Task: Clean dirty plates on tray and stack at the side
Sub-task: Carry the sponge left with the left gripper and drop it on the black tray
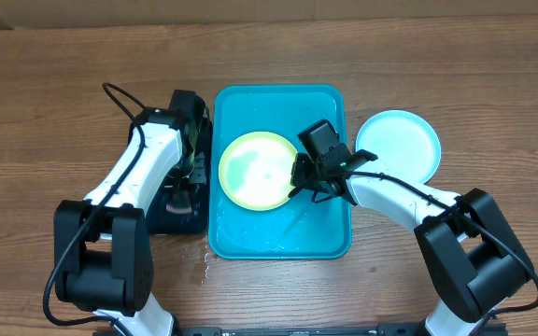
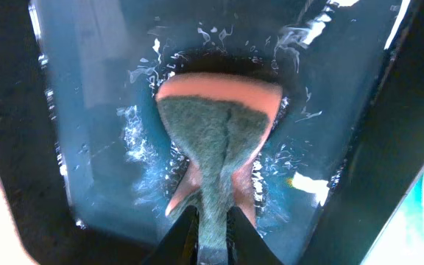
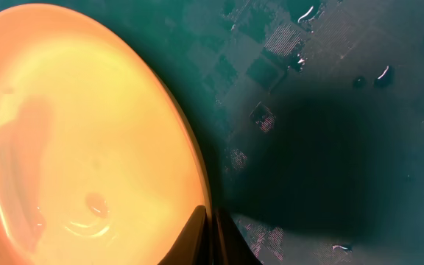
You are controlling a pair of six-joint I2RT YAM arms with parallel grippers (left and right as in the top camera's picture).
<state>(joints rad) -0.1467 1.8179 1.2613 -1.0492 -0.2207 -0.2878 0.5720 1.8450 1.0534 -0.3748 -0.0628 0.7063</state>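
Note:
A lime-green rimmed plate (image 1: 258, 171) lies in the turquoise tray (image 1: 330, 238), wet and glossy in the right wrist view (image 3: 87, 132). My right gripper (image 1: 299, 177) is shut on its right rim, one finger above and one below the edge (image 3: 210, 235). A light blue plate (image 1: 398, 145) rests on the table to the right of the tray. My left gripper (image 1: 192, 159) hangs over the black tray. It is still pinching an orange sponge (image 2: 216, 125) with a grey-green scouring face between its narrow jaws (image 2: 213, 243).
The small black tray (image 1: 171, 215) sits against the turquoise tray's left side and holds a film of water (image 2: 109, 110). Droplets lie on the turquoise tray floor (image 3: 330, 147) and on the wooden table near its front left corner (image 1: 205, 271).

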